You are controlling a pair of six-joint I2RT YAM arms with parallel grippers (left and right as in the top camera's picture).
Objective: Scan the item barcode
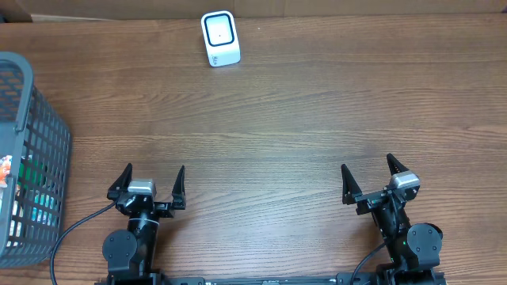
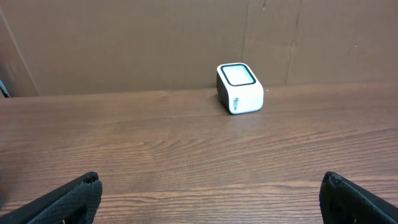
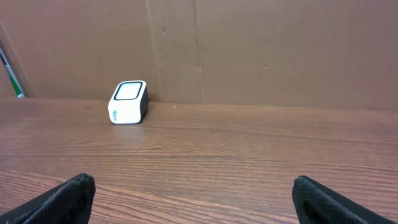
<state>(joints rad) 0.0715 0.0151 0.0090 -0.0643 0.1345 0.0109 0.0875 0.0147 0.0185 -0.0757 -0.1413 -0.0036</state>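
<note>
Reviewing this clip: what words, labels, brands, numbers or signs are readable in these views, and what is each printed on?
Nothing here reads clearly enough to quote.
Small blue mark on the side of the scanner: too small and blurred to read.
Coloured print on the packages inside the basket: too small to read through the mesh.

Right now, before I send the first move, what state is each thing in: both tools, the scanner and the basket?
Left tool: open wide, holding nothing, low near the table's front edge.
Right tool: open wide, holding nothing, also near the front edge.
Scanner: upright at the far edge, window facing up, nothing on it.
Basket: standing at the left edge, untouched.
Items: inside the basket, too hidden to identify.
</note>
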